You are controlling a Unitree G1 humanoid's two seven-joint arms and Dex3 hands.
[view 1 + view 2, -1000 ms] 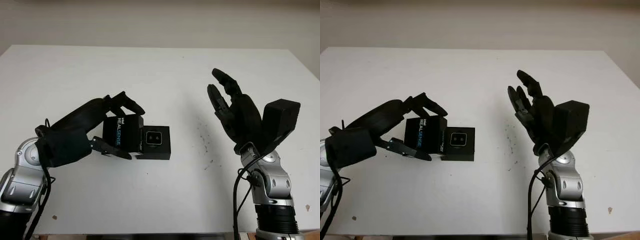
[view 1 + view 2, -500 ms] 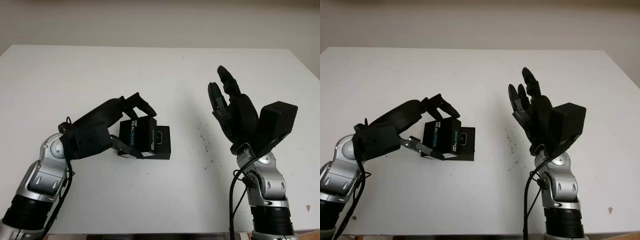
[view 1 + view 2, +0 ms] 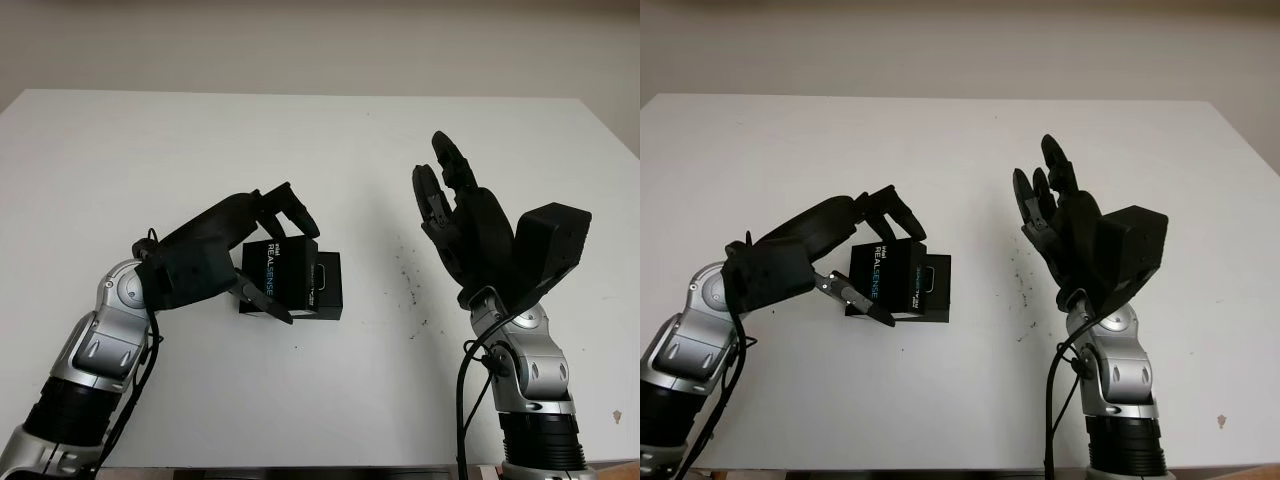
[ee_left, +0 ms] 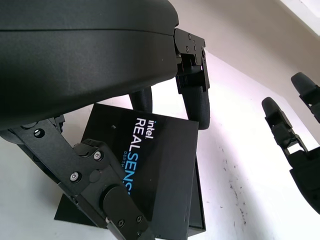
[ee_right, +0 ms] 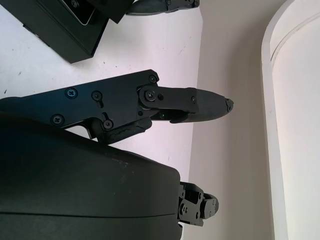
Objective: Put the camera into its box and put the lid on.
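the left hand (image 3: 245, 255) grips the black lid (image 3: 282, 276), its upper fingers (image 4: 194, 95) hooked over the lid's far edge and its thumb (image 3: 262, 298) pressed against the near edge. the lid sits tilted over the left part of the black box (image 3: 325, 288), which lies on the white table (image 3: 320, 150) near the middle — the lid not yet seated squarely. part of the box's open top shows at the lid's right side, with the pale outline of the camera (image 3: 319, 273) just visible inside, too small to make out further. white and blue lettering on the lid reads "intel realsense"; a smaller line beneath it is partly hidden by the thumb in the left wrist view. the right hand (image 3: 462, 220) is raised above the table to the right of the box, well apart from it — open, palm turned toward the box, holding nothing. a scatter of small dark specks (image 3: 408, 280) marks the table between the box and the right arm.
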